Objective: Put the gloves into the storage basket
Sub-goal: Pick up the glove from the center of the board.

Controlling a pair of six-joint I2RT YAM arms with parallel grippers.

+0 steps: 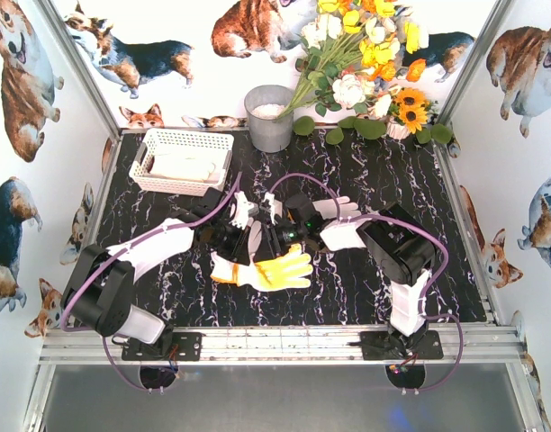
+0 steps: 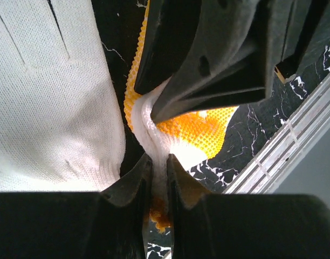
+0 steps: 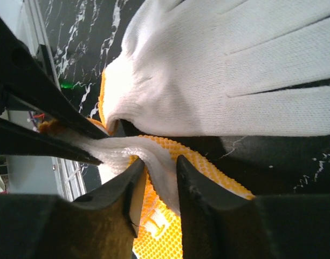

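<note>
Left tool [image 2: 158, 162]: clamps yellow-palmed white knit glove [image 2: 194, 129]
Right tool [image 3: 160, 167]: closing on it too
Overhead only: white lattice plastic basket [image 1: 172, 186]

One camera hangs high over the six o'clock edge of the table [image 1: 365, 288], looking down toward twelve. Two wrist cameras sit very close, facing each other from nine and three, sharing one yellow-dotted glove [image 2: 203, 129].
</note>
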